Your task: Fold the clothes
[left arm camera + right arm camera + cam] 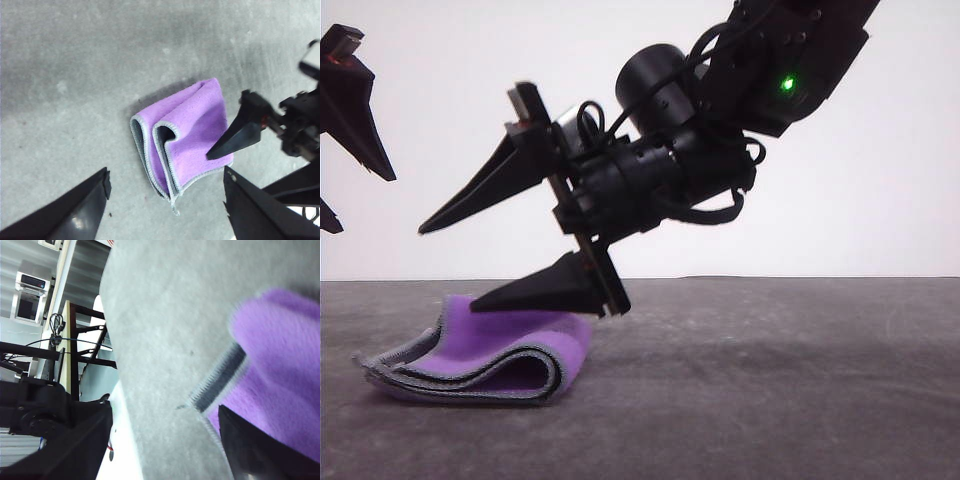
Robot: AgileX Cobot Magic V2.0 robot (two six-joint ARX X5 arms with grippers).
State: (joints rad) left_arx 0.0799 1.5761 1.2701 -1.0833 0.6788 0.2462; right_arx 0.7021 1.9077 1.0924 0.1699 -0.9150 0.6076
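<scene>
A lab or workshop: a plain grey surface [800, 400] backed by a bare white wall [880, 200]. Beyond the surface's edge, the right wrist view shows a dark metal frame [85, 347], hanging cables [56, 322] and white equipment [30, 295].

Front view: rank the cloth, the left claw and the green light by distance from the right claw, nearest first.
1. Cloth, just under the lower finger of the right claw.
2. Left claw, at the left edge.
3. Green light, upper right, on the arm.
</scene>
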